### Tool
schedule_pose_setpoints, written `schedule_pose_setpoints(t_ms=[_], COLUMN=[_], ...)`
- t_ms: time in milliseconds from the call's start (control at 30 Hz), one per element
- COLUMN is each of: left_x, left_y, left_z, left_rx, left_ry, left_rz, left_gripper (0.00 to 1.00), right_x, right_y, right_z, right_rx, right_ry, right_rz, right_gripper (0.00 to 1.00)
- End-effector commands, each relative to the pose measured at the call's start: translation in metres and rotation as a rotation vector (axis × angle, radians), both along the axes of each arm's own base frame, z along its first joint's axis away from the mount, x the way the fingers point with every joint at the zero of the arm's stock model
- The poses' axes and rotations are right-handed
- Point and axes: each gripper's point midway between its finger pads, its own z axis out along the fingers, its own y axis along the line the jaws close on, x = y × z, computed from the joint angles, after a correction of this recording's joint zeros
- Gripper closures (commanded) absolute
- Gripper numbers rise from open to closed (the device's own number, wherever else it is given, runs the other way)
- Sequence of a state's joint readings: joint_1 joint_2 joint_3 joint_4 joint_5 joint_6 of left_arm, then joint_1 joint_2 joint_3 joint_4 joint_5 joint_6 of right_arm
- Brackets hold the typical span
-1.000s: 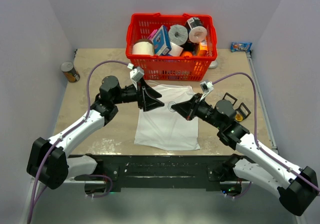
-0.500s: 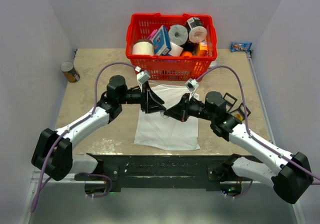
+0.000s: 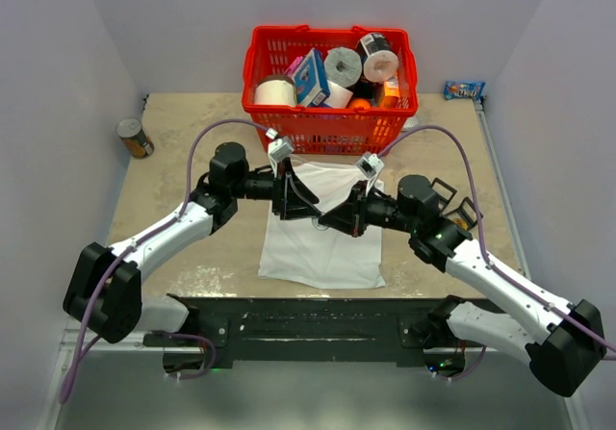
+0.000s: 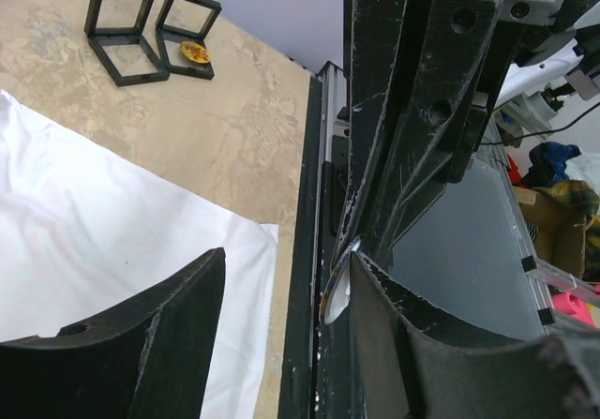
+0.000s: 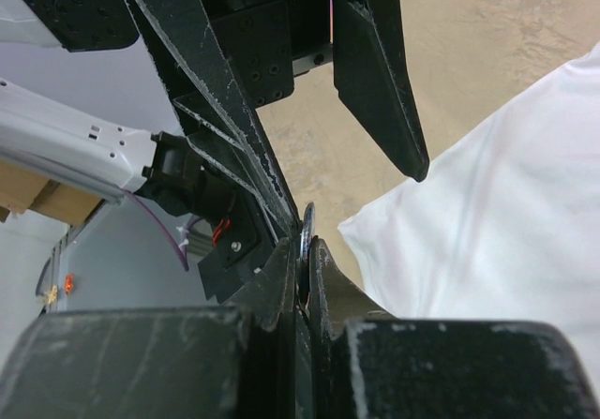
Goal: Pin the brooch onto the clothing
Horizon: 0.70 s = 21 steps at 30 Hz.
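The white T-shirt (image 3: 322,242) lies flat on the table in front of the basket; it also shows in the left wrist view (image 4: 94,222) and the right wrist view (image 5: 506,213). My right gripper (image 3: 329,222) (image 5: 305,246) is shut on the brooch (image 5: 307,224), a thin disc seen edge-on between its fingertips. It holds the brooch well above the shirt. My left gripper (image 3: 310,207) (image 4: 291,260) is open, its fingers either side of the right gripper's tip. The brooch (image 4: 337,292) rests against the inner face of the left gripper's right finger (image 4: 422,344).
A red basket (image 3: 332,132) with paper rolls and boxes stands just behind the shirt. A can (image 3: 135,138) stands at the far left, a snack packet (image 3: 463,90) at the far right. Small black open cases (image 3: 452,201) (image 4: 150,35) lie right of the shirt.
Both grippers have moved toward each other above the shirt. The right gripper's tip with the brooch now sits between the left gripper's open fingers.
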<state>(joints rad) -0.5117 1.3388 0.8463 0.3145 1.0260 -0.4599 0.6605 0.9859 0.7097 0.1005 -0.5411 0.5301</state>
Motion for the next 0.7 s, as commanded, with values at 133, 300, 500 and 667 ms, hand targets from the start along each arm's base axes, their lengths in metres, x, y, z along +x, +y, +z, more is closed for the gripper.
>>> schedule_pose_setpoints(t_ms=[133, 300, 500, 667], left_x=[-0.006, -0.008, -0.032, -0.046], left_y=[-0.001, -0.002, -0.012, -0.017], left_z=[0.016, 0.014, 0.013, 0.016], left_rx=[-0.026, -0.033, -0.046, -0.061], left_ry=[-0.06, -0.047, -0.056, -0.067], left_rz=[-0.052, -0.067, -0.177, -0.235], left_gripper=[0.45, 0.5, 0.8, 1.0], right_x=[0.0, -0.001, 0.005, 0.015], right_y=[-0.005, -0.003, -0.001, -0.007], right_z=[0.042, 0.042, 0.039, 0.044], right_rx=[0.043, 0.042, 0.026, 0.018], right_ry=[-0.121, -0.119, -0.11, -0.116], right_rz=[-0.009, 0.012, -0.005, -0.083], right_gripper=[1.0, 1.0, 1.0, 0.99])
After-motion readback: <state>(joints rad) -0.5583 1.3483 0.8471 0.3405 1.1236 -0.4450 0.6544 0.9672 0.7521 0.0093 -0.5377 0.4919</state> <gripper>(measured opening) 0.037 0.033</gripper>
